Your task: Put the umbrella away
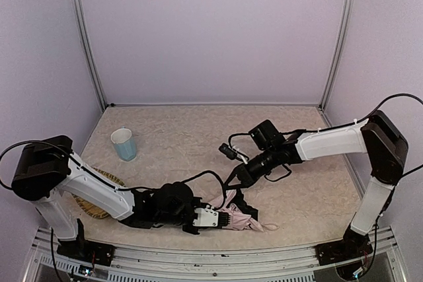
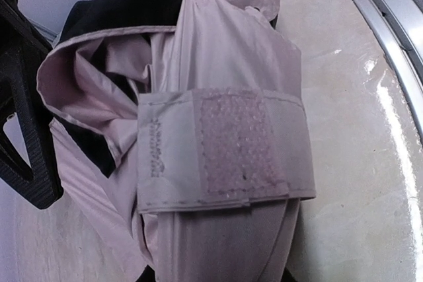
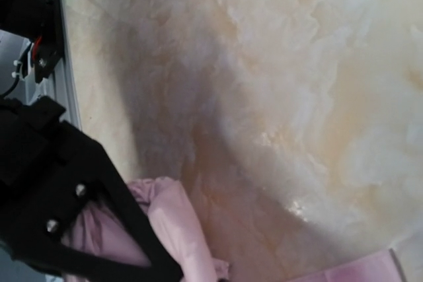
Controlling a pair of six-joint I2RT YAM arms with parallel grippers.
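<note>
Touching the umbrella [image 2: 225, 97], the left gripper [image 1: 213, 218] shows 2 fingers.

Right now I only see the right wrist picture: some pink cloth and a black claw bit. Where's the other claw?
Observer: In the top view, the left claw is at the umbrella, near the front edge of the table.
Operator: Is the umbrella all folded up?
Observer: The left wrist view shows it bunched up, with a strap lying across it, fuzzy patch facing up.
Operator: Is anything else on the table?
Observer: Yes, for one, a pale cup stands upright off to the left, apart from the umbrella.
</note>
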